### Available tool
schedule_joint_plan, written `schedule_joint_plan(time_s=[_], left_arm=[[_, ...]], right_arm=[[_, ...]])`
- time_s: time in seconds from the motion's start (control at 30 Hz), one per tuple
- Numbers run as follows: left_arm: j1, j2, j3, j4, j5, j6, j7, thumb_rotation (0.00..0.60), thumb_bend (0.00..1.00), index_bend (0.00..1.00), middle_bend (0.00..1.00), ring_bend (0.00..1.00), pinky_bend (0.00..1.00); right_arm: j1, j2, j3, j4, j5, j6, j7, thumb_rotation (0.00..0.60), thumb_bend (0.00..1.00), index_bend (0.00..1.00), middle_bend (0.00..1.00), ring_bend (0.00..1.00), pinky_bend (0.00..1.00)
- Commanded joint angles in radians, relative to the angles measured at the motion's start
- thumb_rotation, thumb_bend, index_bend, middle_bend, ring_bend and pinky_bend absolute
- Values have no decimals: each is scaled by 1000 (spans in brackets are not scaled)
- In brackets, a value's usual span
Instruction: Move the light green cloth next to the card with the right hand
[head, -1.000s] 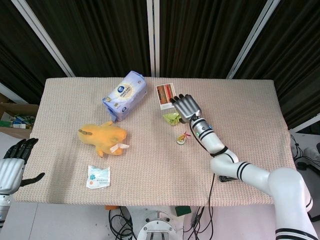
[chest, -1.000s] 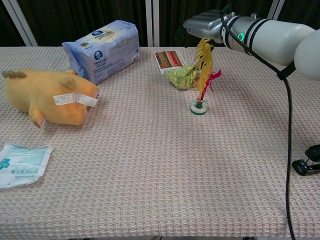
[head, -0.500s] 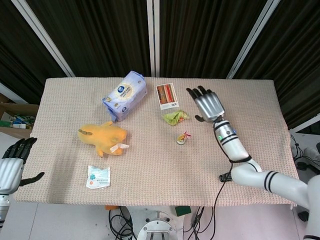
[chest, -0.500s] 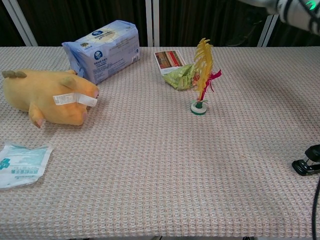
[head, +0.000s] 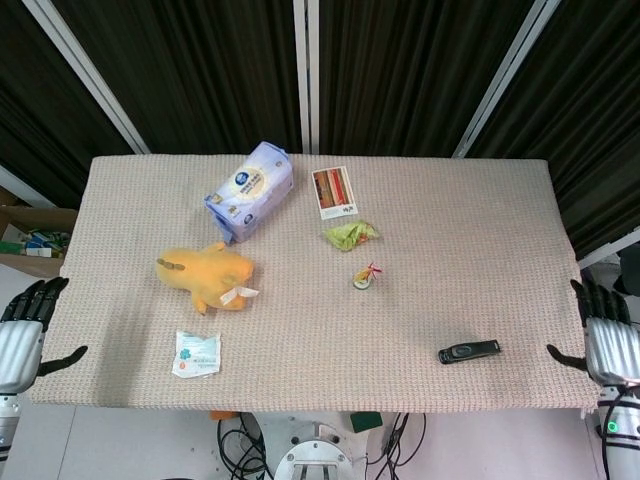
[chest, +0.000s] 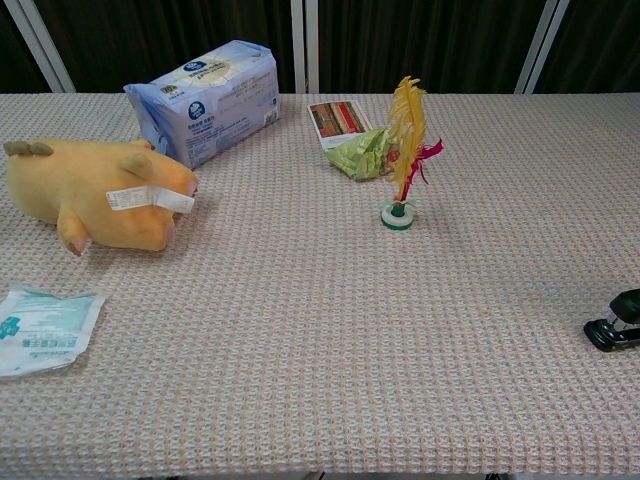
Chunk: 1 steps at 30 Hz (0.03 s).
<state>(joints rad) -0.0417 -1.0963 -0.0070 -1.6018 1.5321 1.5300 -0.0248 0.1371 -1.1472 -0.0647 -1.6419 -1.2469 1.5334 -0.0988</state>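
The light green cloth (head: 349, 235) lies crumpled on the table just in front of the card (head: 333, 191), nearly touching its near edge; the chest view shows the cloth (chest: 363, 154) and the card (chest: 338, 119) at the back centre. My right hand (head: 607, 340) hangs off the table's right front corner, fingers spread, holding nothing, far from the cloth. My left hand (head: 22, 326) is off the left front corner, fingers apart and empty. Neither hand shows in the chest view.
A feathered shuttlecock (head: 365, 276) stands just in front of the cloth. A blue tissue pack (head: 249, 191) lies left of the card, a yellow plush toy (head: 205, 274) and a wipes packet (head: 196, 353) further left. A black stapler (head: 469, 351) sits front right.
My right hand has let go of the cloth beside the card and pulled back across the table to its right front corner. The cloth stays put.
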Motion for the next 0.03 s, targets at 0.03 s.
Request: schedule_joint_plan(time_s=[0.03], left_arm=[[-1, -2, 2, 3, 3, -3, 3, 578, 92, 73, 99, 51, 152]], right_arm=[[-111, -101, -50, 132, -97, 134, 68, 600, 127, 0, 0, 0, 0]])
